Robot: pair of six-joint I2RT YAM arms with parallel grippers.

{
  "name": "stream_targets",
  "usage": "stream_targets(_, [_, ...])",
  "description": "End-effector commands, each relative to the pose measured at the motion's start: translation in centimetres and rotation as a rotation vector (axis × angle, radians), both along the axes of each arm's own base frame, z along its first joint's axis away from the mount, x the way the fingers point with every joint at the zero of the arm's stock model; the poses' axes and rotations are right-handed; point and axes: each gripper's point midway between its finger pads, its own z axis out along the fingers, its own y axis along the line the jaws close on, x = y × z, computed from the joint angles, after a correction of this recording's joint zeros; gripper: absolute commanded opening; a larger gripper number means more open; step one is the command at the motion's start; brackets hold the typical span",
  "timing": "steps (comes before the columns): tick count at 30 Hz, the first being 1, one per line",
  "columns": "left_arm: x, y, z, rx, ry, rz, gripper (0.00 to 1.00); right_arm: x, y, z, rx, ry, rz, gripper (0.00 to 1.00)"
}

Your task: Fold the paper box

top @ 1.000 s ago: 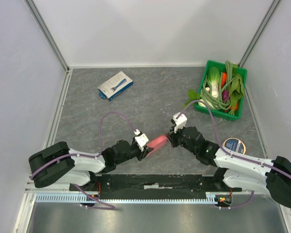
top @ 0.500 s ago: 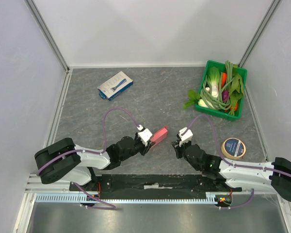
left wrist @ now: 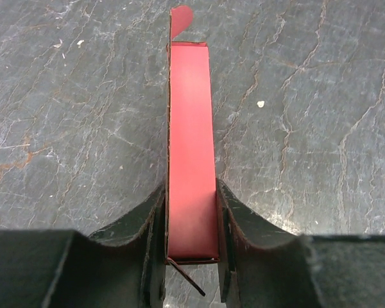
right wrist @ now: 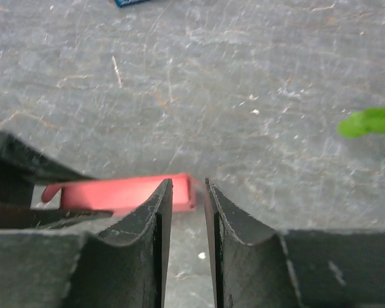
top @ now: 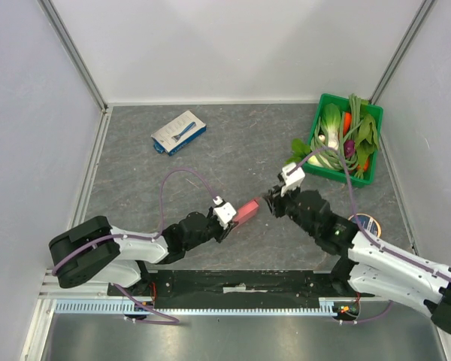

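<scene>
The left gripper (left wrist: 190, 192) is clamped on the near end of the paper box (left wrist: 190, 128), held clear of the table, its long axis running straight out past the fingertips. The right gripper (right wrist: 188, 187), fingers a narrow gap apart and holding nothing, is above and just short of the free end, which lies crosswise just beyond its tips.

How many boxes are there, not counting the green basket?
2: the paper box in the left gripper, mid-table, and the white-and-blue box farther back on the left. None seems hidden.
</scene>
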Motion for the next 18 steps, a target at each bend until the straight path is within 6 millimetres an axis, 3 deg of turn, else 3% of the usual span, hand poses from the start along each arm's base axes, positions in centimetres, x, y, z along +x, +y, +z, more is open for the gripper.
stream_targets(1, [0.2,0.4,1.0,0.006,-0.075,-0.025,0.08,-0.1,0.4,-0.6,-0.08,0.089,0.199,0.35])
stream_targets(2, [0.2,0.5,1.0,0.006,-0.078,-0.025,0.08,-0.2,0.7,-1.7,-0.097,0.139,0.248,0.34])
stream_targets(4, [0.3,0.8,1.1,0.001,-0.08,-0.028,0.08,0.1,1.3,-1.7,-0.131,0.15,0.307,0.34])
stream_targets(5, [0.4,0.9,1.2,-0.004,-0.076,-0.031,0.08,0.1,1.3,-2.9,-0.151,0.193,0.328,0.36])
stream_targets(10, [0.3,1.4,1.7,-0.046,-0.065,-0.038,0.08,1.0,1.4,-4.9,-0.185,0.238,0.358,0.4])
stream_targets(18, [-0.3,0.7,1.3,-0.048,-0.041,-0.084,0.08,2.7,1.7,-4.5,-0.19,0.172,0.341,0.44])
